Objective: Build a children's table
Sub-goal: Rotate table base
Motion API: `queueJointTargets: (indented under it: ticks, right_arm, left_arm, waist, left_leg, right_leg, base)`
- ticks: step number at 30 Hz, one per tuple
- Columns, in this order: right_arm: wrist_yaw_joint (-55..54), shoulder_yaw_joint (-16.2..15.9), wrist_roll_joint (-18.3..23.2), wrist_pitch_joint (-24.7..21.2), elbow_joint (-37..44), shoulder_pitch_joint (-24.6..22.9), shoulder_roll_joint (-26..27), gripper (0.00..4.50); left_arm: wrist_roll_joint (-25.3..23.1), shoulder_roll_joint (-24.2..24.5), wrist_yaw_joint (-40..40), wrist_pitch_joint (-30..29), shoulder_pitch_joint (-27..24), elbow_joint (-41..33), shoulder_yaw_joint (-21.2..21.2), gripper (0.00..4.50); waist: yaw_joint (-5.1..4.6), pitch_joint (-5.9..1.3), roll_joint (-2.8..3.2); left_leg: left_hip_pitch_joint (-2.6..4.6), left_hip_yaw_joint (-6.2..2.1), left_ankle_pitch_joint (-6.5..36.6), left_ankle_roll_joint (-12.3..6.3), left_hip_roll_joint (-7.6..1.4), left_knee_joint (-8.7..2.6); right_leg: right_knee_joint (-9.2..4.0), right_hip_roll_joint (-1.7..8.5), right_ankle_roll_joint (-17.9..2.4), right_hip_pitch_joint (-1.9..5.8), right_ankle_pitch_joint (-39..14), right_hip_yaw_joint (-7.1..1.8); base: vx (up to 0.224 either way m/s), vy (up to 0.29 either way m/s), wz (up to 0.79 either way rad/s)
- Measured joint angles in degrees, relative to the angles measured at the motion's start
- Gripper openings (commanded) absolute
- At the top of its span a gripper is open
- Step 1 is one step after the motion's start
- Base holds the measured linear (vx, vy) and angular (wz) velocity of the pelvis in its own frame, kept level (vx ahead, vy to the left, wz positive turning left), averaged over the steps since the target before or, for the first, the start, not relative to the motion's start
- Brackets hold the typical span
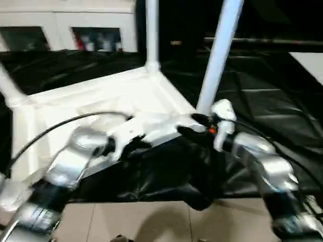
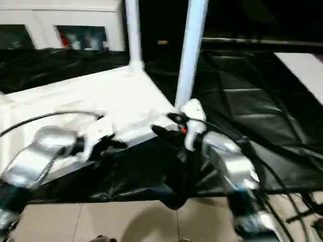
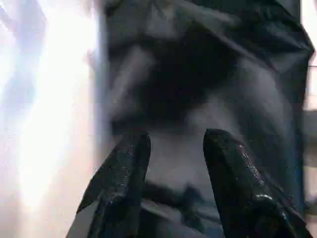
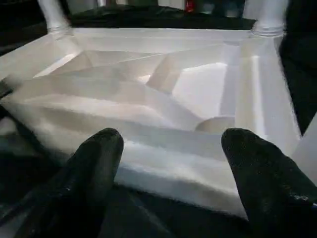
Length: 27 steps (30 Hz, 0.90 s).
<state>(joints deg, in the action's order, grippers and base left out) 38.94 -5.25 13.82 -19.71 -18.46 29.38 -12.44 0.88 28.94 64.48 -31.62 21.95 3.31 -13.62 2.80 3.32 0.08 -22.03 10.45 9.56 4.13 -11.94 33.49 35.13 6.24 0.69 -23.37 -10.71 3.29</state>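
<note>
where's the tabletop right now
The tabletop lies upside down on the black sheet in the head views' left half, legs standing in its corner sockets, its near edge just beyond both grippers, left gripper and right gripper.

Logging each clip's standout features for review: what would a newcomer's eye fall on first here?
The white tabletop lies upside down on black sheeting, with white legs standing straight up from its corner sockets. Both silver arms reach to its near edge, and the right gripper has its black fingers spread wide before the ribbed underside. A white cabinet stands behind.

one tabletop (image 1: 101, 98); three legs (image 1: 218, 55)
</note>
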Motion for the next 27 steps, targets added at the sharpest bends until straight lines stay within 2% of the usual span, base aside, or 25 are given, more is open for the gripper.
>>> queueJointTargets:
  ticks: [3, 5, 8, 16, 20, 24, 27]
  right_arm:
    - [-3.6, 0.3, -1.0, 3.1, -7.6, 6.1, 3.6, 3.59]
    - [-5.8, 0.4, -1.2, 5.1, -11.4, 8.7, 5.1, 3.59]
    - [-7.7, 1.4, -1.1, 6.7, -15.6, 10.8, 6.5, 3.59]
    - [-14.4, 6.7, -0.6, 12.6, -27.3, 16.3, 8.8, 3.59]
    - [-20.9, 9.8, 0.3, 15.1, -32.3, 18.6, 9.1, 3.59]
    - [-25.9, 14.1, 1.6, 17.8, -37.1, 20.4, 7.8, 3.59]
    - [-27.9, 16.1, 2.2, 19.3, -39.3, 21.1, 6.9, 3.59]
  left_arm:
    - [0.5, 0.5, -1.0, -5.1, -3.0, -3.2, 0.3, 2.09]
    - [0.6, 1.6, -1.6, -7.4, -4.1, -5.3, 0.4, 2.09]
    - [0.8, 2.2, -2.6, -9.7, -5.4, -7.8, 1.6, 2.09]
    - [0.8, 3.4, -7.1, -13.0, -8.3, -11.9, 3.4, 2.09]
    - [0.8, 4.7, -8.0, -15.0, -9.7, -14.3, 4.9, 2.09]
    - [1.3, 6.3, -9.0, -16.0, -11.4, -15.4, 5.3, 2.09]
    - [1.3, 6.6, -10.1, -16.0, -12.2, -15.9, 5.9, 2.09]
  waist:
    - [0.05, 0.02, -0.26]
    - [0.69, 0.01, -0.36]
    - [0.95, 0.00, -0.40]
    - [0.70, 0.00, -0.76]
    - [1.12, -0.02, -0.84]
    - [2.26, -0.03, -0.92]
    - [2.53, -0.03, -0.92]
  left_leg:
    - [-0.16, -0.04, -0.1, 0.14, -0.01, -0.06]
    - [-0.18, -0.02, -0.1, 0.17, -0.03, -0.05]
    - [-0.24, 0.09, -0.1, 0.15, -0.01, 0.07]
    - [-0.11, 0.20, -0.1, 0.16, -0.02, 0.11]
    - [-0.12, 0.21, -0.1, 0.17, 0.01, 0.14]
    - [-0.12, 0.41, -0.1, 0.17, 0.01, 0.18]
    - [-0.13, 0.57, -0.1, 0.17, 0.01, 0.17]
  right_leg:
    - [0.09, -0.03, 0.0, -0.22, 0.0, 0.06]
    - [0.07, -0.06, 0.0, -0.21, 0.0, 0.08]
    - [0.02, -0.04, 0.0, -0.18, 0.0, 0.03]
    - [0.21, -0.06, 0.0, -0.17, 0.0, -0.05]
    - [0.25, -0.04, 0.0, -0.08, 0.0, -0.09]
    - [0.26, -0.05, 0.0, 0.03, 0.0, -0.23]
    - [0.27, -0.05, 0.0, 0.12, 0.0, -0.41]
  base:
    - [0.000, 0.000, 0.00]
    - [0.000, 0.000, 0.00]
    - [0.000, 0.000, 0.00]
    - [0.000, 0.000, 0.00]
    - [0.000, 0.000, 0.00]
    - [0.000, 0.000, 0.00]
    - [0.000, 0.000, 0.00]
